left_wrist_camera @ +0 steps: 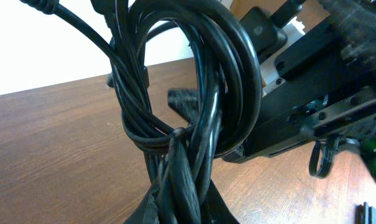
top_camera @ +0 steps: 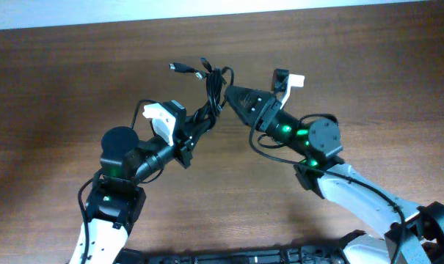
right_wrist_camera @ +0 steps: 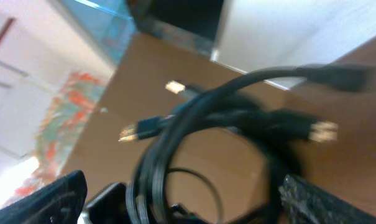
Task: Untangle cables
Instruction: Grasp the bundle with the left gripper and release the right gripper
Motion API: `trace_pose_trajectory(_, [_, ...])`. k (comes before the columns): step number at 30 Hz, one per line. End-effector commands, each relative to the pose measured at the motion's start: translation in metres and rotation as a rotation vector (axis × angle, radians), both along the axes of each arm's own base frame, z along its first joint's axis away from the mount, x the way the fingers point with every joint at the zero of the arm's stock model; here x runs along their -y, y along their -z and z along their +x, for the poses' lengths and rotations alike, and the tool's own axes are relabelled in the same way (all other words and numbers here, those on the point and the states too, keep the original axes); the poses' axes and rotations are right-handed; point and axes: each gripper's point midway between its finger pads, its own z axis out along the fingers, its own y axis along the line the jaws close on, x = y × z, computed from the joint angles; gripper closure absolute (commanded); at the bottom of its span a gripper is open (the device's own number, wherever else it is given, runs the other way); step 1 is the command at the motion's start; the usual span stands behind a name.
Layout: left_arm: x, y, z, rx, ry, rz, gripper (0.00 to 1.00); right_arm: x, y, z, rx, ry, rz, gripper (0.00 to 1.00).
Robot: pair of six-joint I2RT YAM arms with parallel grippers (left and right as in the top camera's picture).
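Observation:
The cables (top_camera: pixel 216 84) are a black knotted bundle lifted off the wooden table (top_camera: pixel 60 88) between both arms, with small plugs (top_camera: pixel 181 68) dangling at the top left. My left gripper (top_camera: pixel 192 136) grips the bundle's lower end from below left. In the left wrist view the cables (left_wrist_camera: pixel 200 93) loop upward from that gripper (left_wrist_camera: pixel 188 208), whose fingers are shut on the twisted strands. My right gripper (top_camera: pixel 233 95) points at the bundle from the right. The blurred right wrist view shows this gripper (right_wrist_camera: pixel 194 199) open, a loop of cables (right_wrist_camera: pixel 175 137) hanging between its spread fingers, gold-tipped plugs (right_wrist_camera: pixel 128 132) beyond.
A black strip (top_camera: pixel 244 257) lies along the table's front edge between the arm bases. The right arm's dark body (left_wrist_camera: pixel 312 93) fills the right side of the left wrist view, close behind the loops.

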Motion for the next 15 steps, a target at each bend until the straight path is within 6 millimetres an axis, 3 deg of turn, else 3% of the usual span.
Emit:
trace_pose_trajectory(1, [-0.020, -0.011, 0.011, 0.024, -0.069, -0.019, 1.00, 0.027, 0.002, 0.008, 0.164, 0.010, -0.141, 0.01])
trace_pose_trajectory(6, [-0.011, -0.056, -0.020, 0.213, 0.188, -0.094, 1.00, 0.040, 0.040, 0.012, 0.220, -0.013, -0.343, 0.01])
trace_pose_trajectory(9, [-0.023, -0.062, -0.014, 0.202, 0.147, -0.122, 1.00, 0.047, 0.068, 0.023, 0.128, 0.032, -0.437, 0.02])
trace_pose_trajectory(12, [-0.058, -0.056, 0.017, 0.067, -0.095, -0.204, 1.00, 0.065, 0.088, 0.034, 0.028, 0.125, -0.635, 0.01])
trace_pose_trajectory(15, [-0.058, -0.054, 0.018, 0.043, -0.100, -0.216, 1.00, 0.078, 0.081, 0.025, 0.076, 0.170, -0.761, 0.01])
